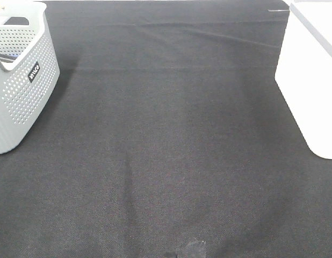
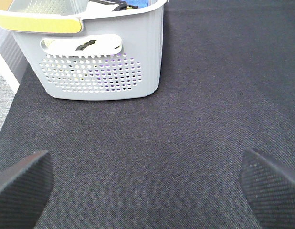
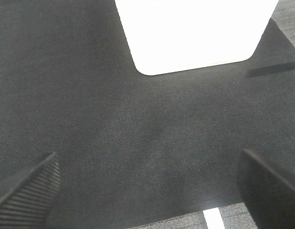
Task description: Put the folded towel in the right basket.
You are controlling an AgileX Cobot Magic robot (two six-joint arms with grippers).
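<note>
No folded towel shows on the black mat [image 1: 171,140]. The grey perforated left basket [image 1: 18,80] stands at the far left; the left wrist view shows it [image 2: 100,67] with something blue [image 2: 138,4] and dark inside, too cut off to name. The plain white right basket [image 1: 311,70] stands at the far right and also shows in the right wrist view [image 3: 195,33]. My left gripper [image 2: 147,186] is open and empty over the mat, short of the grey basket. My right gripper [image 3: 147,183] is open and empty over the mat, short of the white basket. Neither gripper shows in the high view.
The mat's edge and grey floor show beside the grey basket [image 2: 2,95] and behind my right gripper [image 3: 214,219]. A small shiny patch [image 1: 193,248] lies at the mat's near edge.
</note>
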